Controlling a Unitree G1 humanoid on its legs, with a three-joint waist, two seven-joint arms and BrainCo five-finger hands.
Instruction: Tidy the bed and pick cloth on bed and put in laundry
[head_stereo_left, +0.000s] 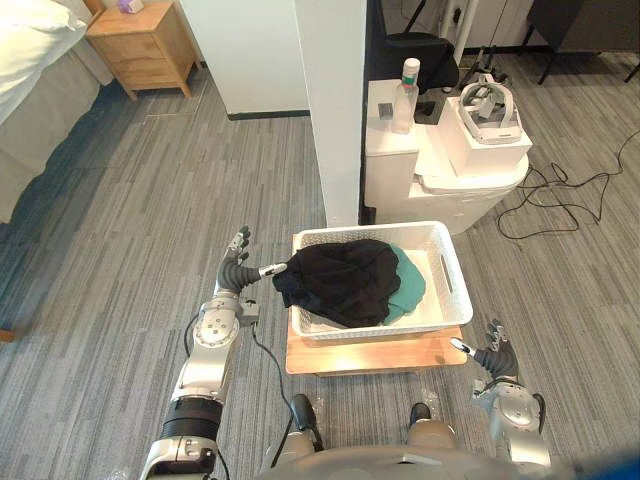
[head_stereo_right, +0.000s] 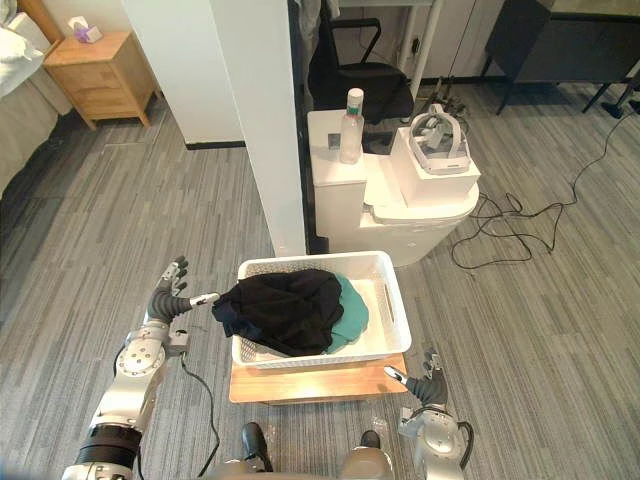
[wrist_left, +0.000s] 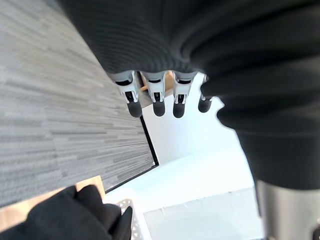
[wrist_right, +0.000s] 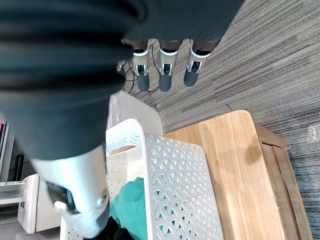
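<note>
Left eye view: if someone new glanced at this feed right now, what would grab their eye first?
The white laundry basket on its low wooden stand, straight ahead, with a black cloth heaped in it and spilling over the rim on the left, green cloth beneath. Next, the left hand, open beside that overhang, and the right hand, open by the stand's right corner.
</note>
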